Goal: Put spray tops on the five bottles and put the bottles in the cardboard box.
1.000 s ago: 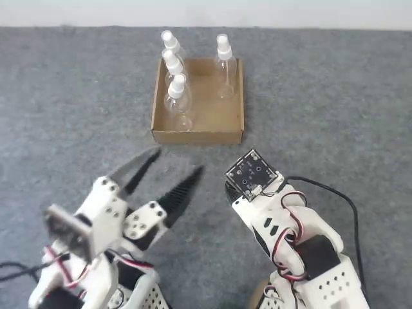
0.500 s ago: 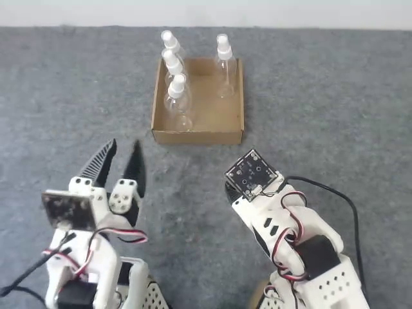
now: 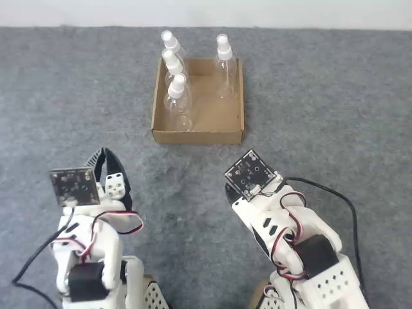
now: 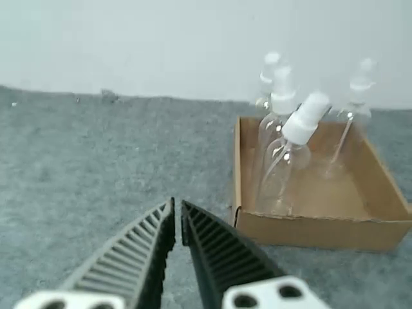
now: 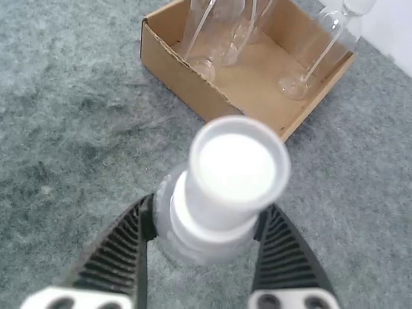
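My right claw (image 5: 207,211) is clenching on a clear bottle (image 5: 168,233), its fingers pressing in from both sides just below the white spray top (image 5: 235,168), which is already sitting on it. The bottle is standing upright between the fingers, over the grey surface (image 3: 322,96). The cardboard box (image 3: 196,136) is lying ahead of this claw and a little to its left, well apart from it.

My left claw (image 3: 111,168) is hanging well above the surface with its two fingers drawn together, nearly touching at the tips and gripping nothing. From here the box is sitting ahead and off to the right of the tips.

Inside the box I'm seeing three bottles (image 3: 172,64) standing in a row along the side nearer the left claw, and a fourth bottle (image 3: 223,61) standing by the far corner on the other side, all four wearing white tops
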`<action>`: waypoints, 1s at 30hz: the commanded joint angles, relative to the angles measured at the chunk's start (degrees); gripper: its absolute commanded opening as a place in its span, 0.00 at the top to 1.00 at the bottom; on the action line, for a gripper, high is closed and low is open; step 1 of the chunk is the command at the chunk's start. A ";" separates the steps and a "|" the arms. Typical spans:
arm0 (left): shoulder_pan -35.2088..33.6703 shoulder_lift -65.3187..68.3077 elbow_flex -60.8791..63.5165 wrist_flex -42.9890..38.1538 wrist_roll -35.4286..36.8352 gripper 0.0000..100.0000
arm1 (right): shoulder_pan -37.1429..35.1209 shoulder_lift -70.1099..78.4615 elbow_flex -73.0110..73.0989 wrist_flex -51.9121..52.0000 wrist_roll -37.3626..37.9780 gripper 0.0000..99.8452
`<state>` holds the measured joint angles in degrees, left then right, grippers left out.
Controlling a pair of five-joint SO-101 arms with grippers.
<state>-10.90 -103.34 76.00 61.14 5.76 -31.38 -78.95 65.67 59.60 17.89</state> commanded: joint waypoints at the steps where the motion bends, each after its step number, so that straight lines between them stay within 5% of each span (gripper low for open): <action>1: -2.02 -1.05 1.01 -0.09 -0.79 0.99 | 0.75 0.22 -1.05 -1.45 0.35 0.96; 30: -2.20 -1.05 13.23 -10.37 -3.87 0.99 | 0.84 0.13 -4.04 -0.48 0.79 0.96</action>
<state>-13.80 -103.34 89.01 52.62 3.38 -31.38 -78.95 65.67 59.52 17.89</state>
